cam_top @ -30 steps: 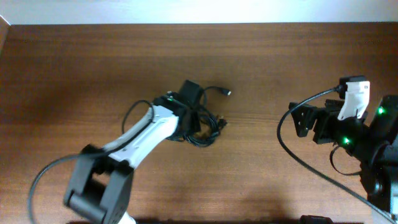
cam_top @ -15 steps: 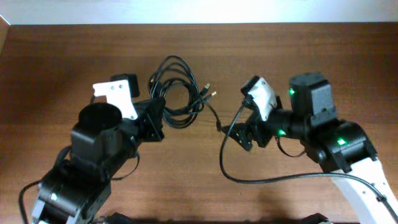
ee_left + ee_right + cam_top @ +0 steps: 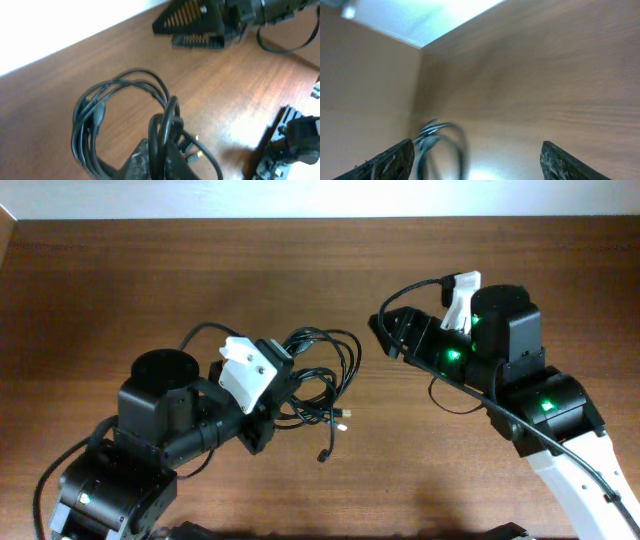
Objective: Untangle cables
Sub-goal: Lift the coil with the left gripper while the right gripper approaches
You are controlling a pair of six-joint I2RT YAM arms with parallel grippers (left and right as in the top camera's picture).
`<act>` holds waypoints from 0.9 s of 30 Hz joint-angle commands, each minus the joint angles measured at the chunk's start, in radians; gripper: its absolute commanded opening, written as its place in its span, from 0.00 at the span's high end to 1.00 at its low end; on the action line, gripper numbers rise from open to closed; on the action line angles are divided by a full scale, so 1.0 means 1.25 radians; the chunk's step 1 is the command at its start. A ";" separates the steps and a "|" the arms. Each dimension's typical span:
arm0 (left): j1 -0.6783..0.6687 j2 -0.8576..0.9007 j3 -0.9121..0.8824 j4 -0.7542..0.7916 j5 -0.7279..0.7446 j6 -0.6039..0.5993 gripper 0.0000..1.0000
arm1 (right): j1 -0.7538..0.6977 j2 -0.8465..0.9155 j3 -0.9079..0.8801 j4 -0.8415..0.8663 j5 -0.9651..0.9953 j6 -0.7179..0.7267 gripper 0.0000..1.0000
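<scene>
Holding the cables (image 3: 322,372), the left gripper (image 3: 156,159): fingers closed narrow on a strand at the near edge of the bundle, seen plainly from its own wrist camera.

Bundle: thin black loops, still knotted together, held up left of centre off the table (image 3: 120,270). It is nearer now than half a second ago, when it sat further back.

Loose ends: one gold-tipped plug (image 3: 343,413) pokes out on the near right side, and a dark loose end (image 3: 325,454) trails nearer again.

Right gripper (image 3: 480,162): fingers spread wide, nothing between them, pointing at the bundle from well apart on the far right. Half a second ago it hovered beside a loose strand; it has since pulled back and away.

Meaning for the job, by my reckoning: the left arm has lifted the tangle closer, no loop is yet freed, and the right arm must come back in to take one end.
</scene>
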 commanded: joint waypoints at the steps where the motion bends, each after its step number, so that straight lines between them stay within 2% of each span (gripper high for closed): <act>1: 0.002 -0.007 0.019 0.045 0.018 0.072 0.92 | 0.005 -0.003 0.007 0.002 -0.282 0.089 0.21; 3: 0.002 -0.007 0.019 0.065 0.018 0.072 0.94 | 0.005 -0.003 0.007 0.001 -0.371 0.088 0.22; 5: 0.002 -0.007 0.019 0.085 0.018 0.071 0.91 | 0.005 -0.003 0.007 -0.005 -0.361 0.048 0.24; 7: 0.002 -0.007 0.019 0.072 0.024 0.071 0.58 | 0.005 -0.001 0.007 -0.005 -0.309 0.000 0.24; 8: 0.002 -0.007 0.019 0.049 0.024 0.066 0.46 | 0.005 0.004 0.007 -0.005 -0.261 -0.052 0.24; 11: 0.002 0.003 0.017 -0.009 0.018 0.004 0.39 | 0.005 0.031 0.007 -0.004 -0.178 -0.156 0.23; 13: 0.002 0.046 0.015 -0.074 -0.015 -0.062 0.27 | 0.005 0.049 0.007 -0.004 -0.177 -0.223 0.23; 15: 0.002 0.116 0.013 -0.115 -0.015 -0.161 0.26 | 0.005 0.051 0.007 -0.004 -0.154 -0.286 0.23; 17: 0.002 0.221 0.013 -0.150 -0.015 -0.301 0.27 | 0.004 0.051 0.007 -0.015 -0.038 -0.377 0.22; 20: 0.002 0.325 0.013 -0.174 -0.016 -0.412 0.27 | 0.004 0.051 0.007 -0.047 0.125 -0.421 0.22; 23: 0.001 0.413 0.013 -0.223 -0.047 -0.429 0.25 | 0.004 0.051 0.007 -0.065 0.208 -0.444 0.16; 24: -0.001 0.435 0.013 -0.252 -0.103 -0.429 0.23 | 0.004 0.051 0.007 -0.070 0.218 -0.455 0.16; 25: -0.018 0.461 0.011 -0.280 -0.207 -0.415 0.20 | 0.004 0.051 0.007 -0.073 0.218 -0.460 0.13; 26: -0.049 0.480 0.005 -0.280 -0.280 -0.365 0.21 | 0.004 0.051 0.007 -0.072 0.218 -0.460 0.11; 27: -0.066 0.487 -0.001 -0.272 -0.303 -0.362 0.20 | 0.004 0.051 0.007 -0.073 0.217 -0.460 0.11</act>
